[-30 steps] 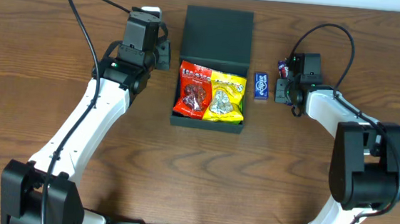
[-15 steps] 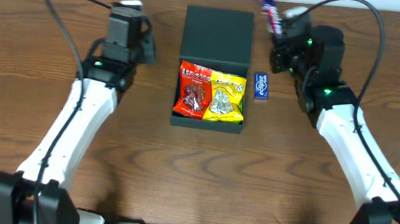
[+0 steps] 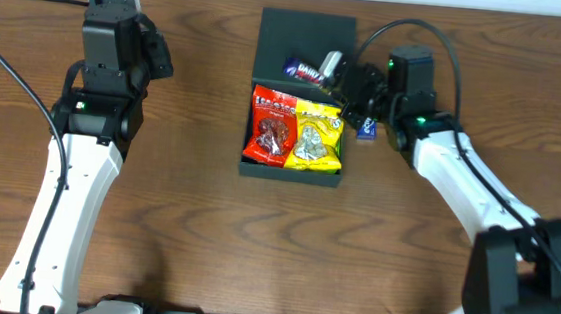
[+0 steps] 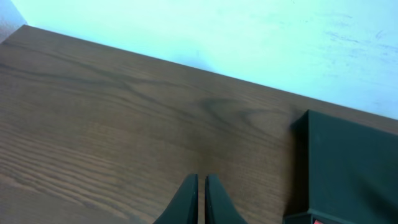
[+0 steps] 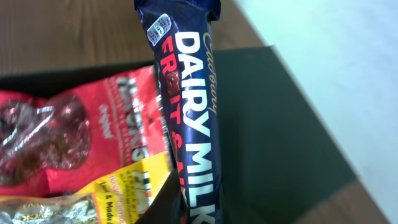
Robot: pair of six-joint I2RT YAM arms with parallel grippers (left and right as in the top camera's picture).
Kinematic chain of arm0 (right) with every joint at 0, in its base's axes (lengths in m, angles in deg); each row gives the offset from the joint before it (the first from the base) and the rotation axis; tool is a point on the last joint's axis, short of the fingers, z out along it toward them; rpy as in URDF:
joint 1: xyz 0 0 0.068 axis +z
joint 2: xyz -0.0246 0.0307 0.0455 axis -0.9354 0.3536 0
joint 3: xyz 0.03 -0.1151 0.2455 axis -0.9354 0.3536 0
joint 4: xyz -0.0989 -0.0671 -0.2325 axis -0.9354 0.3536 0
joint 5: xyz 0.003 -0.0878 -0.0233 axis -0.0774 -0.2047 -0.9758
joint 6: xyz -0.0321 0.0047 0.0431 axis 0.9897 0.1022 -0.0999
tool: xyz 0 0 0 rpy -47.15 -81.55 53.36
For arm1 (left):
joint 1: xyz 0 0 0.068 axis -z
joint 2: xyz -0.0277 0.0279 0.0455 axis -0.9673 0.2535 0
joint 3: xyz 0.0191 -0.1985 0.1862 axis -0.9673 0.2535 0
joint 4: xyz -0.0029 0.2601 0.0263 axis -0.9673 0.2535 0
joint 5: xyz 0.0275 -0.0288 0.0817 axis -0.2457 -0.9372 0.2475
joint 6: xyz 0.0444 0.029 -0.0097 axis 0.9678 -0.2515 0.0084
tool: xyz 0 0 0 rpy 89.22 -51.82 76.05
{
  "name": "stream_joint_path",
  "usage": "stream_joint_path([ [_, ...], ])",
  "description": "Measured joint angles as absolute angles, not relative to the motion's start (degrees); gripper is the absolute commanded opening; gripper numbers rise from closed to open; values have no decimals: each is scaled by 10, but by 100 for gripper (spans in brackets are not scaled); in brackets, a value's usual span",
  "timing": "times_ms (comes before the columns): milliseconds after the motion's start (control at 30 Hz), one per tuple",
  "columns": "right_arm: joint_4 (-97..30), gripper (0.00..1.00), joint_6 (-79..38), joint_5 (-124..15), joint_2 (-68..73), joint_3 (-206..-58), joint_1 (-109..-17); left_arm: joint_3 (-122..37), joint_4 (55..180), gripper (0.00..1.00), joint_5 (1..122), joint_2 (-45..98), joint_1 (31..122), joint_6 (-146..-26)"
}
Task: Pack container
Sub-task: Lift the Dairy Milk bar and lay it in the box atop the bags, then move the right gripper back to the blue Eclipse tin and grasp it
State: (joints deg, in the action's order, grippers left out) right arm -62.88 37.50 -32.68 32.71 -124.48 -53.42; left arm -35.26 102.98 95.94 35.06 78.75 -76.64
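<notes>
The table carries the container, lid open, directly beneath the right jaws. Change noted: the right arm has swung in from the table's far edge. Its jaws, clenched on a chocolate bar, now hold it over the lid, not yet deposited beside the red packet and yellow packet inside. A blue packet lies outside, just beside those jaws. The left jaws, pressed together on nothing, have withdrawn further from the container.
</notes>
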Motion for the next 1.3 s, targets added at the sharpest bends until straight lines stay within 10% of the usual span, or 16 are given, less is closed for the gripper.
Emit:
stream_joint_path([
  [167, -641, 1, 397, -319, 358, -1244, -519, -353, 1030, 9, 959, 351, 787, -766],
  [200, -643, 25, 400, -318, 362, -1244, -515, -353, 1030, 9, 959, 351, 787, -766],
  [233, -644, 99, 402, -318, 364, -1244, -511, -353, 1030, 10, 959, 351, 787, -766],
  [700, -734, 99, 263, -418, 358, -1243, -503, -353, 1056, 10, 959, 351, 787, -766],
  [1000, -540, 99, -76, -550, 321, -1243, -604, -353, 1057, 15, 959, 351, 787, -766],
  [1300, -505, 99, -146, -549, 321, -1243, -622, -353, 1057, 15, 957, 351, 787, -766],
])
